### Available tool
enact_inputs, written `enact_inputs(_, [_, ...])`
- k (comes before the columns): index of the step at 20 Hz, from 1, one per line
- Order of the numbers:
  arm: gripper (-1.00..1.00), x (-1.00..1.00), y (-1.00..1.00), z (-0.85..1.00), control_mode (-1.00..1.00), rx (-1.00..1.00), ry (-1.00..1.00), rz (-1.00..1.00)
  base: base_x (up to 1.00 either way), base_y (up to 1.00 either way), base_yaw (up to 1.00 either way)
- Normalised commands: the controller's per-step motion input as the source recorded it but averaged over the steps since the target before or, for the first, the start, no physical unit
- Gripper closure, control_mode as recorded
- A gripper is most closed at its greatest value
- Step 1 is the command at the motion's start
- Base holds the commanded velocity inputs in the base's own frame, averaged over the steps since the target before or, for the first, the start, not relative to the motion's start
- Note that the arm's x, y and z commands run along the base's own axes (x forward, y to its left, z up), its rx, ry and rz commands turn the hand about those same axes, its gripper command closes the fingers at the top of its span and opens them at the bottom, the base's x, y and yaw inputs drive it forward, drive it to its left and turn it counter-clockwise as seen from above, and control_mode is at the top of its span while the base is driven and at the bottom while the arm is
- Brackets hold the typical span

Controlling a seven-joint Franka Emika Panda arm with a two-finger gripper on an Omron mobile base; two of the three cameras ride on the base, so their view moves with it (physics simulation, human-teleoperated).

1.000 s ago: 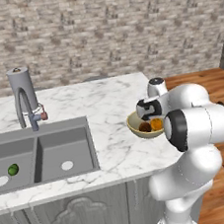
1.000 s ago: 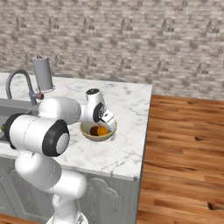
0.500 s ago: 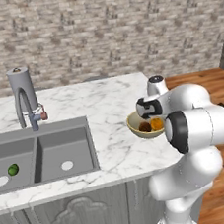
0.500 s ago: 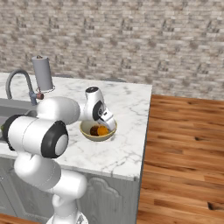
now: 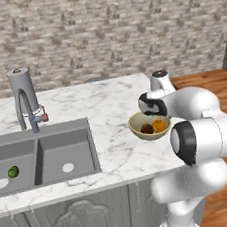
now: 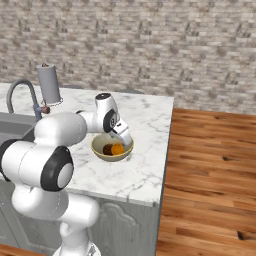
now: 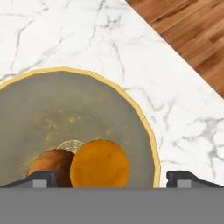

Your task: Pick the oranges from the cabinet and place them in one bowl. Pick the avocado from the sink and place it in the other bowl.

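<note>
Your claw (image 7: 111,178) spread wide and empty, bright orange (image 7: 99,163) between its tips at 12 o'clock, darker orange (image 7: 50,165) touching it at 9, both in the bowl (image 7: 131,105)

We see a white marble counter (image 5: 104,101) backed by a brick wall (image 5: 105,31). Near the counter's three o'clock edge sits a pale yellow bowl (image 5: 148,126) holding two oranges (image 5: 154,126), the brownish one at nine o'clock of the brighter one, touching it. The white arm (image 5: 197,125) bends over the bowl from five o'clock, its wrist covering the bowl's rim at twelve o'clock. At nine o'clock of the bowl, well apart, lies the grey sink (image 5: 40,154) with two basins. A small green avocado (image 5: 13,171) rests in the basin farther from the bowl, beside a round drain. The arched faucet (image 5: 25,98) stands at the sink's twelve o'clock edge. Wooden floor (image 5: 207,79) shows at three o'clock.
</note>
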Motion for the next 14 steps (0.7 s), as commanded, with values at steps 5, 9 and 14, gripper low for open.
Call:
enact_inputs(5, [-1.0, -0.21, 0.0, 0.39, -1.0, 0.0, 0.0, 0.0, 0.0, 0.0, 0.0])
enact_inputs(9, [-1.0, -0.24, 0.0, 0.37, -1.0, 0.0, 0.0, 0.0, 0.0, 0.0, 0.0])
enact_inputs(14, [-1.0, -0.3, 0.0, 0.29, -1.0, 0.0, -0.05, 0.0, 0.0, 0.0, 0.0])
